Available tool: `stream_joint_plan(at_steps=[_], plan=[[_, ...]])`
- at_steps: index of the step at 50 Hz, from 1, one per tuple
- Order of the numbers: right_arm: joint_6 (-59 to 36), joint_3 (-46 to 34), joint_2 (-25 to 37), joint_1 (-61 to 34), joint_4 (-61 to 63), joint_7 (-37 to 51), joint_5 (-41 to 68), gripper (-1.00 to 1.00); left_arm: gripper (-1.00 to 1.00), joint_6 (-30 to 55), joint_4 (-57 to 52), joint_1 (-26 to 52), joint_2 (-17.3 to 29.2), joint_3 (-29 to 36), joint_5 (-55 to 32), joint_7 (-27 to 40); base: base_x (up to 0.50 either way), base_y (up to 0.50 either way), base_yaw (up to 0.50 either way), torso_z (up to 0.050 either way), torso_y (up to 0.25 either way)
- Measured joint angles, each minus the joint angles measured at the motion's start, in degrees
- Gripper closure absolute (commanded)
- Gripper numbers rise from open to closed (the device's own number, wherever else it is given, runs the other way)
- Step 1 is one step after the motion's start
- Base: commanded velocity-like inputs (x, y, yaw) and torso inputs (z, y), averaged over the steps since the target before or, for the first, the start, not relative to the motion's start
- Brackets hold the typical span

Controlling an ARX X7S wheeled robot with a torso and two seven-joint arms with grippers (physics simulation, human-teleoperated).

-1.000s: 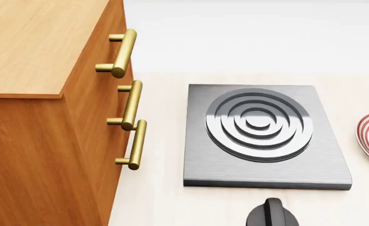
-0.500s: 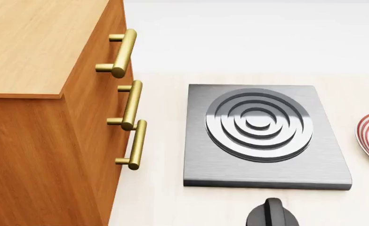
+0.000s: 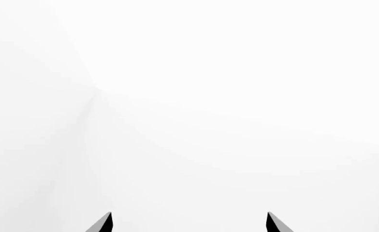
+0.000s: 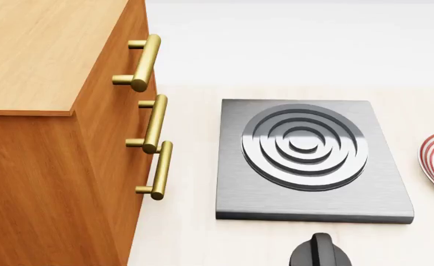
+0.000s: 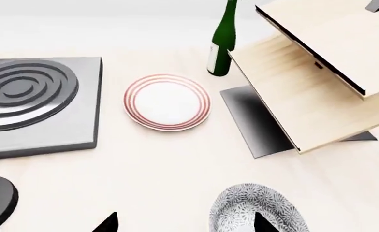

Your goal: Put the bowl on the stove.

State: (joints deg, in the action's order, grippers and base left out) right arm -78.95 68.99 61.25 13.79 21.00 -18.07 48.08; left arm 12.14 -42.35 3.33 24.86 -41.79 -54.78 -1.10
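Right wrist view — our right gripper (image 5: pixel 185 223) spread above the bowl (image 5: pixel 259 212), stove (image 5: pixel 41 104) well apart; left gripper (image 3: pixel 188 223) spread too.

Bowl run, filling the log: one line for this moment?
bowl: on table, ungrasped | stove: bare | right gripper: open beside bowl | left gripper: open

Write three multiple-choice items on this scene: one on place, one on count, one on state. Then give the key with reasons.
1. In the head view, the cabinet stands on which side of the stove?
A. left
B. right
C. behind

2. How many brass handles show on the cabinet?
A. two
B. three
C. five

3. The bowl is:
A. on the stove
B. on the plate
C. on the table, ungripped

Key: A, the cabinet fills the view's left; B, three handles show; C, the right gripper stands open near the bowl.
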Motion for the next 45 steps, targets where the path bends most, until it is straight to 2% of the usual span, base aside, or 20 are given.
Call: stream_joint_plan(at_steps=[11, 45], plan=[[2.7, -1.3, -1.2, 3.1, -0.1, -0.2, -2.8, -1.0, -1.0, -0.1, 0.1, -0.1, 0.0, 0.1, 0.1, 0.0, 0.0, 0.0, 0.0, 0.0, 0.0], [8.0, -4.4, -0.3, 1.1, -0.9, 0.7, -3.7, -1.0, -1.0, -0.7, 0.2, -0.4, 0.1, 0.4, 0.5, 0.0, 0.0, 0.0, 0.0, 0.0, 0.0]])
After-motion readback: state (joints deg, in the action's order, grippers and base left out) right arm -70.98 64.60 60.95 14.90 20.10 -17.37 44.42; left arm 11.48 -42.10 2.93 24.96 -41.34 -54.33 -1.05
